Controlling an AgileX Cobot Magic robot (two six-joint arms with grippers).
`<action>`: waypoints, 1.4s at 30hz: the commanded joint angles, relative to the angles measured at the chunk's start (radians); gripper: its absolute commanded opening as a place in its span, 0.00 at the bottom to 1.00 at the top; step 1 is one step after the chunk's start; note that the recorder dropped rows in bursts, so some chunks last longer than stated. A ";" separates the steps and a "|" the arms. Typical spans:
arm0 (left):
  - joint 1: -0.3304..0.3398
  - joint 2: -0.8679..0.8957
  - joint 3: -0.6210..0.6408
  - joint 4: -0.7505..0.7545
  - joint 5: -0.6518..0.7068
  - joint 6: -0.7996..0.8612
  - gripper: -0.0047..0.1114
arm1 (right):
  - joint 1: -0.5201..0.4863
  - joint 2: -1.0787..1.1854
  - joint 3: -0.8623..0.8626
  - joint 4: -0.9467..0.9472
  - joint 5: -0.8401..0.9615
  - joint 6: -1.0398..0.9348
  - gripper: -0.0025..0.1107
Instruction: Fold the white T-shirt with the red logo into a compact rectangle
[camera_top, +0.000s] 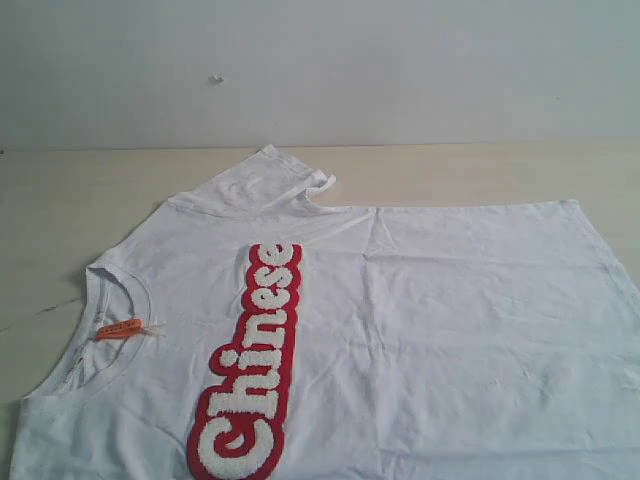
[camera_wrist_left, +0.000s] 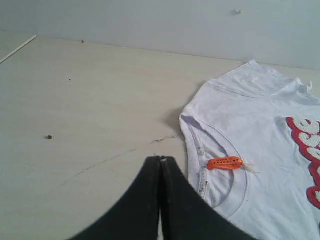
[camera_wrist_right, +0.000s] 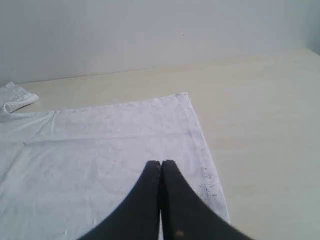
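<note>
White T-shirt lies flat for folding, collar at nine o'clock; left end effector and right end effector sit pressed together, empty.

Exterior overhead-oblique; wrist views low, sharing T-shirt

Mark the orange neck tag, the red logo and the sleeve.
orange neck tag (camera_wrist_left: 225, 163): left wrist view, its middle.
red logo (camera_top: 250, 360): exterior view, mid-band, on the lettering.
sleeve (camera_top: 262, 182): exterior view, its middle.
</note>
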 joint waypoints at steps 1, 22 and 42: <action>0.004 -0.006 0.003 0.001 -0.010 -0.006 0.04 | -0.006 -0.007 0.005 0.001 -0.001 -0.001 0.02; 0.004 -0.006 0.003 -0.026 -0.056 -0.011 0.04 | -0.006 -0.007 0.005 0.001 -0.018 -0.001 0.02; 0.004 -0.006 0.003 -0.040 -0.355 0.004 0.04 | -0.006 -0.007 0.005 0.002 -0.201 0.001 0.02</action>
